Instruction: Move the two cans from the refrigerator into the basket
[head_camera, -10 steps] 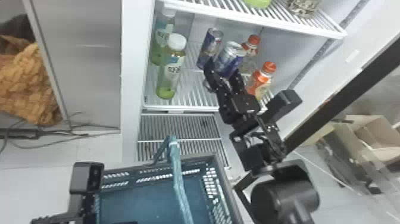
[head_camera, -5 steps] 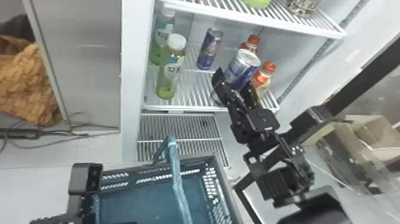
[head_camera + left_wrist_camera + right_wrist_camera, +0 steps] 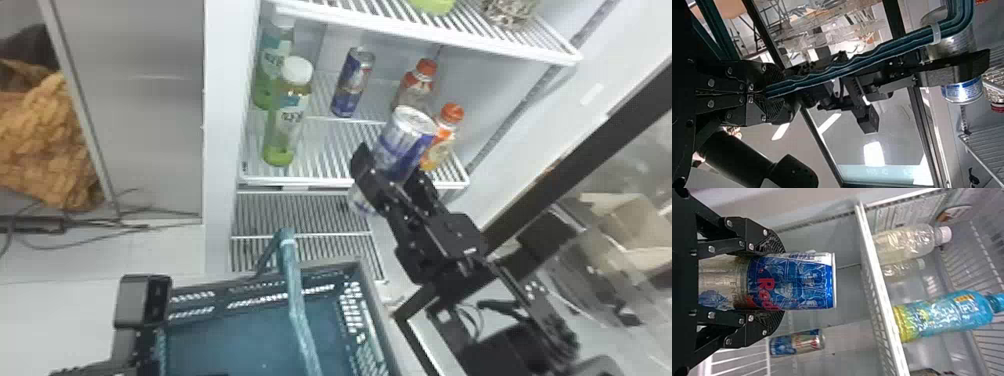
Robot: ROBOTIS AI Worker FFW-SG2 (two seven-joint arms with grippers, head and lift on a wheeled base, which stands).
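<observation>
Slanting toward fridge (image 3: 220, 125), right end effector (image 3: 392, 167) clamped around can (image 3: 406, 140); left end effector (image 3: 142, 305) gripping basket handle (image 3: 298, 310).

A grey panel (image 3: 155, 110) stands beside crumpled orange-brown cloth (image 3: 42, 145). The floor (image 3: 65, 320) is pale, with tan boxes (image 3: 632, 220) at right.

We see matt, perforated plastic on the basket (image 3: 377, 310). Beyond the basket, the nearer can (image 3: 400, 150) and farther can (image 3: 352, 82) look like shiny metal, the front green bottle (image 3: 287, 125) glossy clear plastic. Left of the basket, we find rough, crumpled orange cloth (image 3: 45, 140); right of it, matt cardboard (image 3: 635, 220).
</observation>
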